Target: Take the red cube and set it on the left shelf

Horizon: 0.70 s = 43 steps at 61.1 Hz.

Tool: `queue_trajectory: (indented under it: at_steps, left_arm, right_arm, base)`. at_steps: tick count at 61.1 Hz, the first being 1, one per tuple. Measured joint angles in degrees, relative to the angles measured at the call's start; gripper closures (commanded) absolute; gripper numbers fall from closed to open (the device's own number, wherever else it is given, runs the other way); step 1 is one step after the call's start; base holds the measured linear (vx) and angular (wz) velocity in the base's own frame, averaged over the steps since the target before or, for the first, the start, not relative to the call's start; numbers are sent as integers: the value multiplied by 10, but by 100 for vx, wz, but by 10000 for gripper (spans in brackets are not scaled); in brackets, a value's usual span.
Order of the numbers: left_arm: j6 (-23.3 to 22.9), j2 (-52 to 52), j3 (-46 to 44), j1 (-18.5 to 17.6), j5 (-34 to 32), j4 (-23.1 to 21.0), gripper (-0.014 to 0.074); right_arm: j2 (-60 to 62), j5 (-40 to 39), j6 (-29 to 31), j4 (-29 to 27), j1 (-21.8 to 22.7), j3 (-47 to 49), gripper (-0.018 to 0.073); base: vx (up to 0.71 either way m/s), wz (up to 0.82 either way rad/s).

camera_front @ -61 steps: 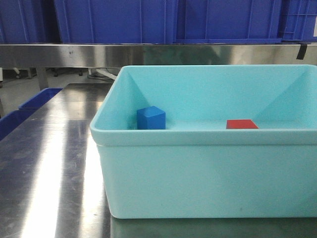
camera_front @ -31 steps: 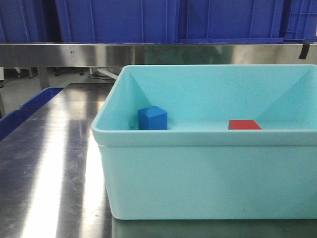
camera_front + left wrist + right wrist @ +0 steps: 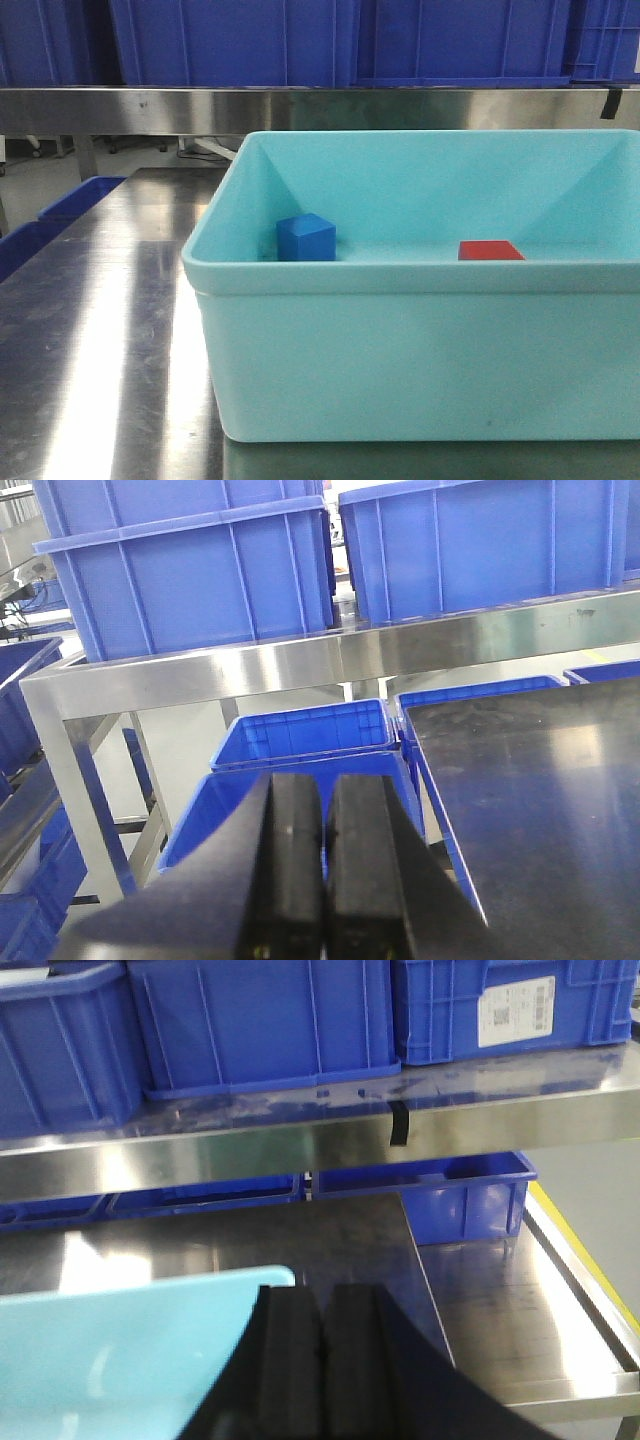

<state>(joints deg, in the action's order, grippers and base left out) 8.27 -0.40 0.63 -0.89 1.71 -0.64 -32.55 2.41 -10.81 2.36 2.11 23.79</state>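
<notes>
The red cube [image 3: 490,250] lies inside the light blue tub [image 3: 420,350], right of middle, with only its top showing over the rim. Neither gripper shows in the front view. In the left wrist view my left gripper [image 3: 325,780] is shut and empty, off the table's left edge, above a blue crate [image 3: 300,745]. In the right wrist view my right gripper [image 3: 322,1295] is shut and empty, above the tub's far right corner [image 3: 150,1340]. The steel shelf [image 3: 300,108] runs across behind the tub.
A blue cube [image 3: 306,238] sits in the tub's left part. Blue crates [image 3: 330,40] stand on the shelf. The tub rests on a steel table [image 3: 110,330]. More blue crates [image 3: 440,1195] sit beyond the table's right side, under the shelf.
The front view stays almost the same; tub and cubes keep their places relative to each other.
</notes>
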Motion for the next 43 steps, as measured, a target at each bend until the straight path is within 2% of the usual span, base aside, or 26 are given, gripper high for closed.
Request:
queue_trajectory:
  at_steps: [11, 19, 24, 30, 38, 43]
  left_arm:
    - [0, 0, 0, 0, 0, 0, 491]
    - [0, 0, 0, 0, 0, 0, 491]
    - [0, 0, 0, 0, 0, 0, 491]
    - [0, 0, 0, 0, 0, 0, 491]
    - [0, 0, 0, 0, 0, 0, 491]
    - [0, 0, 0, 0, 0, 0, 491]
  right_arm:
    - [-119, 79, -1, 0, -9, 120, 500]
    - [-196, 142, -2, 0, -49, 188, 497]
    - [-236, 163, 0, 0, -81, 217, 454]
    - [-280, 176, 6, 0, -124, 242, 312]
    - [-341, 181, 14, 0, -174, 263, 34]
    - [-381, 190, 17, 0, -206, 272, -49]
  base:
    - [0, 0]
    - [0, 0]
    - [0, 0]
    - [-1, -6]
    - [-2, -11]
    - [0, 0]
